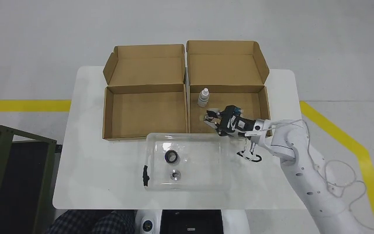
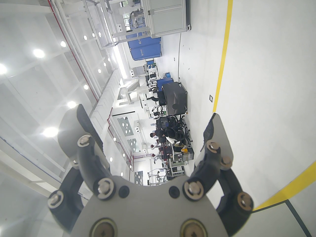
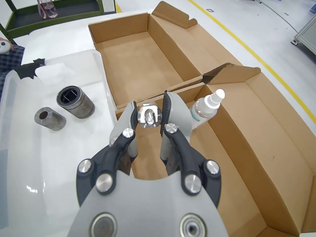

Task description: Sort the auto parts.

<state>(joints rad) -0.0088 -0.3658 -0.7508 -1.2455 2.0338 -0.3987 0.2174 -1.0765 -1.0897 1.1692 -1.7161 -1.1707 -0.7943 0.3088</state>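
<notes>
My right gripper point(image 3: 148, 114) is shut on a small silver metal fitting point(image 3: 148, 119) and hangs over the near corner of the right cardboard box point(image 1: 261, 108), seen from above as the right gripper point(image 1: 211, 120). A white spray bottle point(image 3: 205, 109) stands in that box beside the fingers, also the bottle point(image 1: 203, 97) in the top view. The clear plastic bin point(image 1: 222, 175) holds a black bearing sleeve point(image 3: 75, 101) and a smaller grey metal cylinder point(image 3: 50, 118). My left gripper point(image 2: 148, 122) is open, holds nothing and points out at the hall.
The left cardboard box point(image 1: 146, 114) lies open next to the right one, its lid flap folded back. A piece of black tape point(image 1: 145, 174) sticks to the bin's left wall. The white table point(image 1: 87, 164) has free room at the left and right edges.
</notes>
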